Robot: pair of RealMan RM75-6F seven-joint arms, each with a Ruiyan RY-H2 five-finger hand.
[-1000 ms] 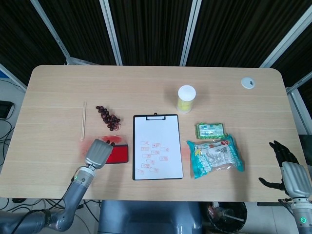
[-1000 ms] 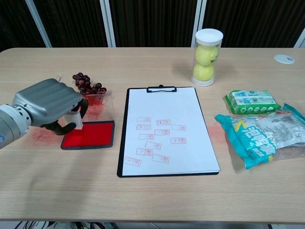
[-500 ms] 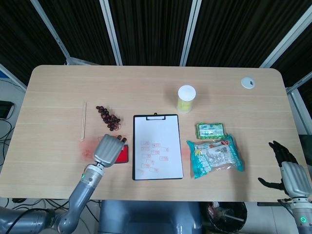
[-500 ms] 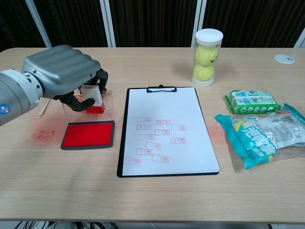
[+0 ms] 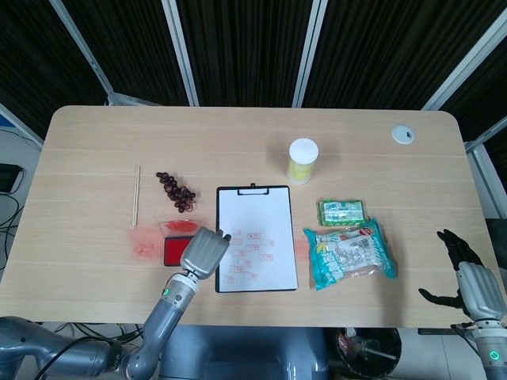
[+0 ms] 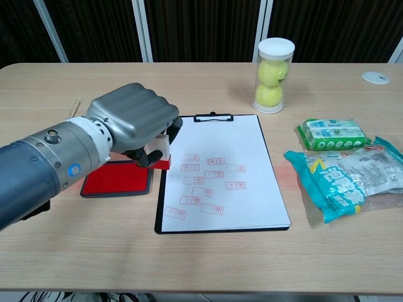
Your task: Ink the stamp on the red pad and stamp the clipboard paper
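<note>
Chest view: left robot hand (image 6: 135,123) gripping the stamp (image 6: 161,153) over the clipboard's (image 6: 220,173) left edge; head view: right robot hand (image 5: 467,277) open, empty.

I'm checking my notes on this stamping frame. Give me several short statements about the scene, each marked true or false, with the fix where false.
1. The left hand holds the stamp. True.
2. The clipboard paper is still blank. False: it already bears several red stamp marks.
3. The right hand holds the snack bag. False: it is off by the table's right edge, fingers apart, holding nothing.
4. The red pad lies left of the clipboard. True.
5. The clear tube holds grapes. False: it holds yellow-green balls; the grapes lie loose on the table.
</note>
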